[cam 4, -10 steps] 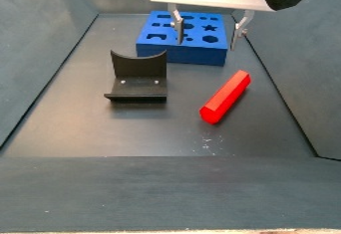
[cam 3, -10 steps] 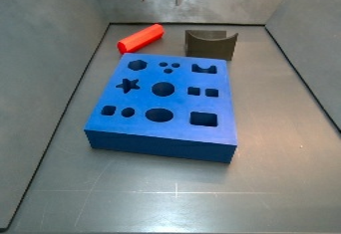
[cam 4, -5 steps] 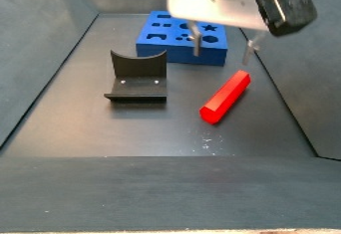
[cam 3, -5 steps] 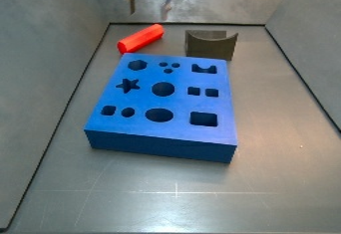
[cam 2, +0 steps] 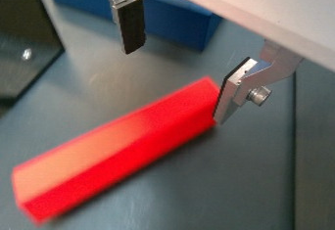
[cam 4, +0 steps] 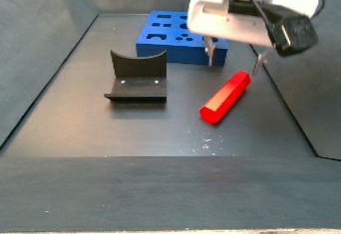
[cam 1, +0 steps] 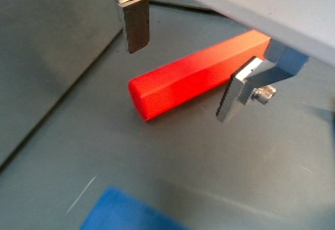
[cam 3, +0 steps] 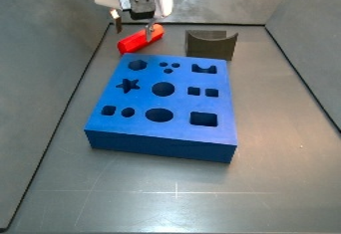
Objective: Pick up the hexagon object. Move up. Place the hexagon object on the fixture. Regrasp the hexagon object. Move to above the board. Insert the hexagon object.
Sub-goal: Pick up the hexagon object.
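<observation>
lowered, open gripper (cam 1: 183, 63) straddles smooth red hexagon object (cam 1: 197, 75).

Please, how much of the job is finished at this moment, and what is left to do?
Nothing looks finished yet. The hexagon object lies flat on the floor, not lifted. In hand: the gripper hangs open above one end of it, fingers apart on either side, not touching. Left: grasp and lift, place it on the fixture, regrasp, carry it over the board and insert it.
</observation>
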Available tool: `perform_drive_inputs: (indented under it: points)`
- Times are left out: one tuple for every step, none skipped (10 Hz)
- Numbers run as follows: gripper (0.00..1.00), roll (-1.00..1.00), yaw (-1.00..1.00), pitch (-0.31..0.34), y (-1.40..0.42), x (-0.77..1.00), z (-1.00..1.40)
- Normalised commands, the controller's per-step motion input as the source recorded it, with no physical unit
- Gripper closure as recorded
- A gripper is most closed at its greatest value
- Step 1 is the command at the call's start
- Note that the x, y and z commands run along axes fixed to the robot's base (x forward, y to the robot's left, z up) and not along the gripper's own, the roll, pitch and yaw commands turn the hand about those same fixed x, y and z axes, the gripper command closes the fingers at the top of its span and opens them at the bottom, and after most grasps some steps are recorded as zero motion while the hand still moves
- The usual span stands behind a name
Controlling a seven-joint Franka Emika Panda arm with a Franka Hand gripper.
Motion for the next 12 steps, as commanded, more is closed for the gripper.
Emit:
perform_drive_inputs:
  points:
    - [0.00, -0.12, 0.12, -0.080, 0.53, 0.00, -0.89]
    - [0.00, 0.00, 0.00, 0.000, 0.00, 0.00, -0.04]
    - [0.00, 0.00, -0.04, -0.226, 0.00, -0.02, -0.81]
    - [0.00, 0.00, -0.06, -0.206, -0.06, -0.08, -0.82]
    - [0.00, 0.00, 0.00, -0.006, 0.00, 0.00, 0.00]
    - [0.00, 0.00, -0.01, 0.000, -0.04, 0.00, 0.00]
    - [0.00, 0.02, -0.13, -0.110, -0.26, -0.28, -0.02]
    - [0.00, 0.01, -0.09, -0.080, -0.15, -0.21, -0.02]
    - [0.00, 0.06, -0.03, -0.106, -0.27, -0.25, -0.12]
    - [0.00, 0.00, 0.00, -0.006, -0.01, 0.00, 0.00]
    - [1.00, 0.00, 0.00, 0.000, 0.00, 0.00, 0.00]
    - [1.00, 0.00, 0.00, 0.000, 0.00, 0.00, 0.00]
